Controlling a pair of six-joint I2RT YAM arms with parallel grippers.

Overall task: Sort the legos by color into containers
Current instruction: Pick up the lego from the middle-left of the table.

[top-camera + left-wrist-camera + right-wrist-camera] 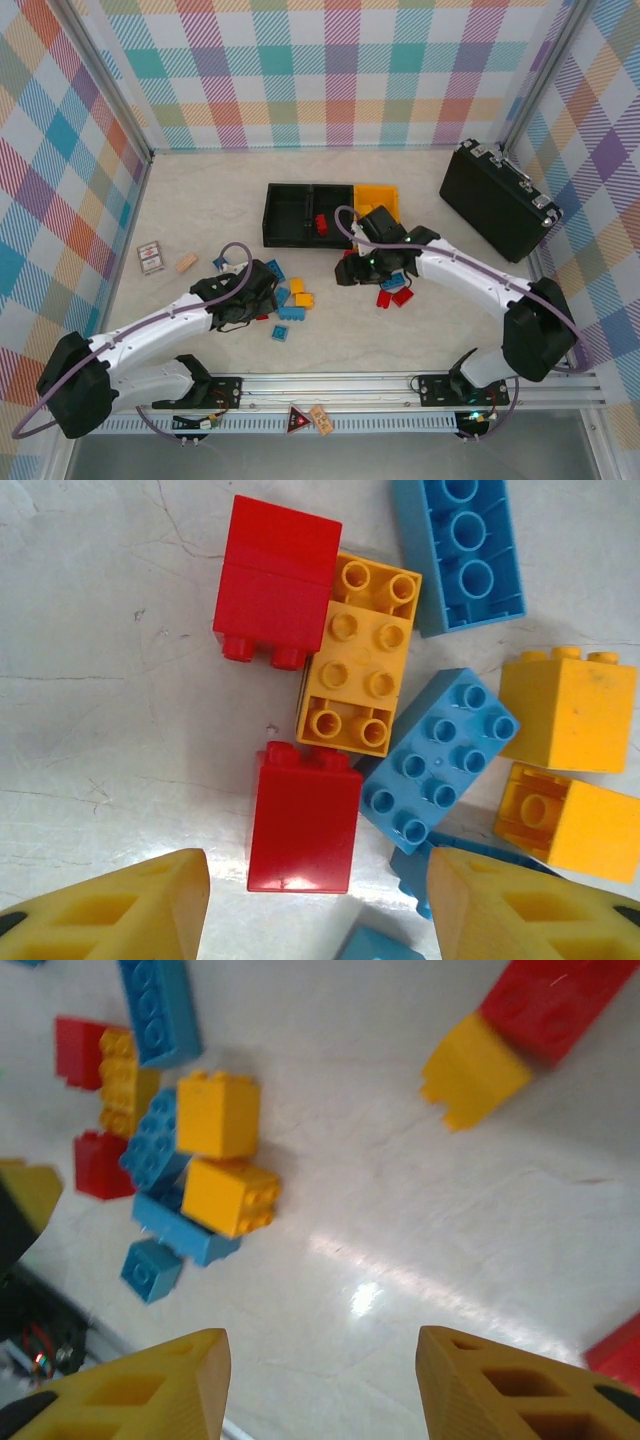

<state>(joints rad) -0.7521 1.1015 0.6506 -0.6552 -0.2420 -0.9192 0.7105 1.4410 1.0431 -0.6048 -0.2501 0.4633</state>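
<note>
Red, blue and yellow-orange legos (291, 298) clustered on table (200, 205), near side of containers (300, 215). Binned red brick (321, 224) sits in middle black bin. Left gripper (315, 910) above cluster, fingers apart, nothing clamped; loose red brick (302, 820) just ahead of gap. Right gripper (320, 1390) over bare tabletop, fingers apart, empty.
</note>
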